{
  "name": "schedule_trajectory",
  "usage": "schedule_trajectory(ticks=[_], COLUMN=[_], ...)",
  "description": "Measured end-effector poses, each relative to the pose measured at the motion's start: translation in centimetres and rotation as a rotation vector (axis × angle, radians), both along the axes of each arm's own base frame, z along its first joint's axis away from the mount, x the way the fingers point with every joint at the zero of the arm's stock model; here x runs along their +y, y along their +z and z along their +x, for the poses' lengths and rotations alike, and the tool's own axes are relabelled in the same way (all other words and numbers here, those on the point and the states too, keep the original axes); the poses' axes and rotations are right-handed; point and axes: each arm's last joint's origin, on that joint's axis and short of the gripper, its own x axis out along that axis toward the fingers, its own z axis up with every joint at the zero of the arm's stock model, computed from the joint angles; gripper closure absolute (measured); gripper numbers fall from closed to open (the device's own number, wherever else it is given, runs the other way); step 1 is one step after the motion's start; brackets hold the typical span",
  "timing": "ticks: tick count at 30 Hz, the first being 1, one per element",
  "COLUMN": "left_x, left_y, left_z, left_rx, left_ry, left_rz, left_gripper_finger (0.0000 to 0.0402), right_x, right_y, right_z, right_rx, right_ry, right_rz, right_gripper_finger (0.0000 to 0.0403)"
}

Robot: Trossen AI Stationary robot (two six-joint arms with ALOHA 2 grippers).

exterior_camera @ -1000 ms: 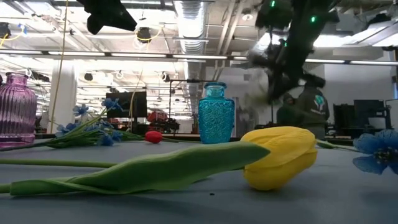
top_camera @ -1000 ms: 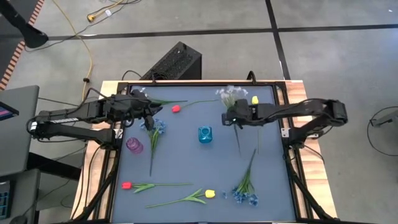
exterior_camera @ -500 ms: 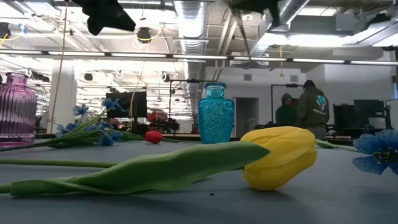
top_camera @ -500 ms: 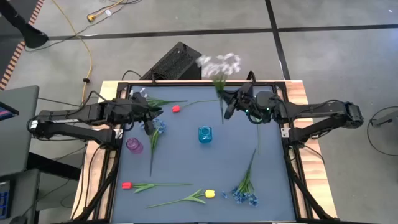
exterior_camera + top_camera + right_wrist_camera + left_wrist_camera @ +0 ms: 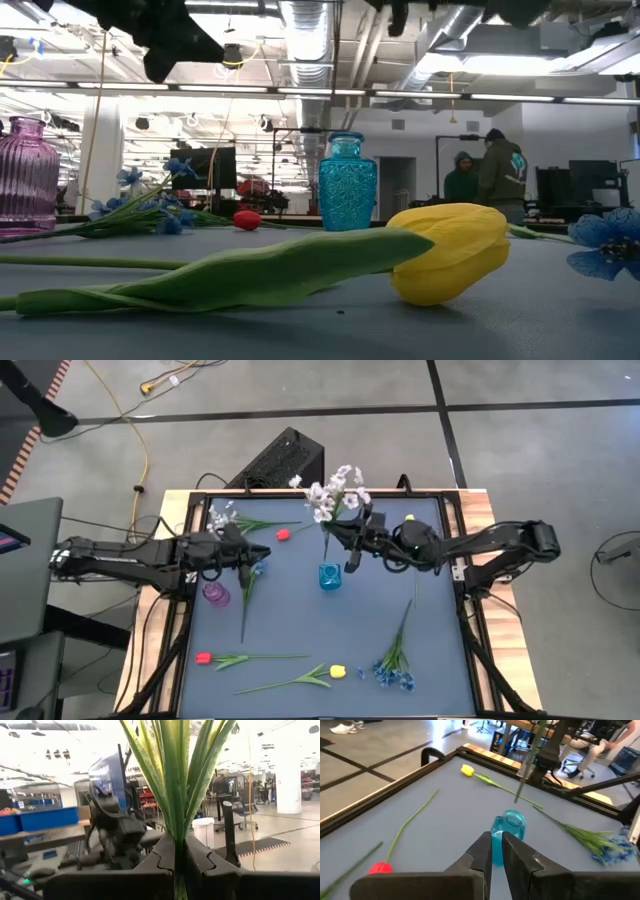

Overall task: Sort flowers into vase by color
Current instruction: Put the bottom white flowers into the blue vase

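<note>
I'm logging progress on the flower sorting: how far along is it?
Nothing looks sorted yet: the blue vase and purple vase hold no flowers. In hand: the right gripper holds a white spray upright above the blue vase. The left gripper is shut, empty. Tulips and blue sprays lie on the table.

No readable text, label, brand, number or sign in any view. Nothing legible on table, vases, arms or room behind.
</note>
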Motion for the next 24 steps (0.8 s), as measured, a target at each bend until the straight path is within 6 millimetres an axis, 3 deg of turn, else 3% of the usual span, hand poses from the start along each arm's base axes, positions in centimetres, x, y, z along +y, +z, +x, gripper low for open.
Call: schedule_trajectory(ticks=[8,24], left_x=[-0.6,-0.7], left_y=[0.3,0.3], left_z=[-0.3,-0.3], left_rx=[-0.019,-0.02], left_ry=[-0.015,-0.01], left_rz=[0.003,0.001], left_gripper_finger=[0.0386,0.0389], right_x=[0.2,1.1], right_y=[-3.2,-6.7], right_z=[-1.4,-2.7], right_rx=[-0.022,0.03], right_ry=[0.019,-0.083], right_rz=[0.046,0.115], right_gripper_finger=[0.0366,0.0366])
